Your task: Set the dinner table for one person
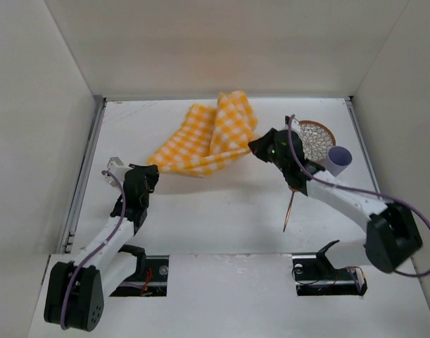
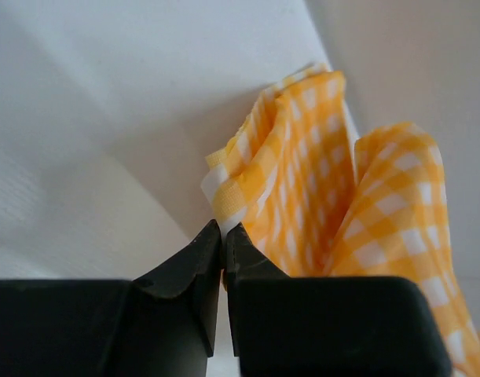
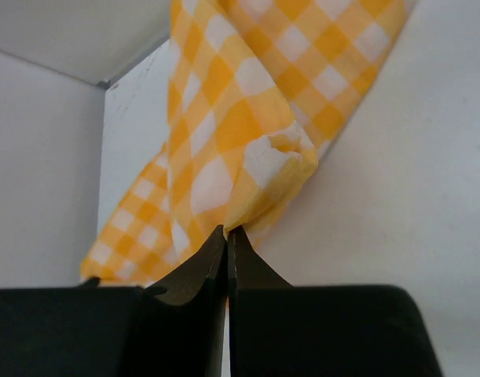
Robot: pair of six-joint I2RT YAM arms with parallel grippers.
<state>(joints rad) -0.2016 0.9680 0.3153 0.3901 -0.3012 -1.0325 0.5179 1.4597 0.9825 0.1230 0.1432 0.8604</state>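
A yellow-and-white checked cloth [image 1: 207, 137] hangs bunched between my two grippers over the white dinner table [image 1: 222, 204]. My left gripper [image 1: 153, 169] is shut on the cloth's left corner [image 2: 236, 196]. My right gripper [image 1: 259, 146] is shut on the cloth's right corner [image 3: 263, 169]. The cloth's middle folds up toward the back wall. In both wrist views the jaws stand closed with cloth pinched at the tips, at the left gripper [image 2: 224, 229] and the right gripper [image 3: 226, 232].
A patterned plate with a brown rim [image 1: 317, 139] lies at the back right, with a pale lilac cup [image 1: 338, 159] standing upright beside it. A thin copper-coloured utensil [image 1: 290, 209] lies under my right arm. Metal rails [image 1: 86, 169] run along the table's sides.
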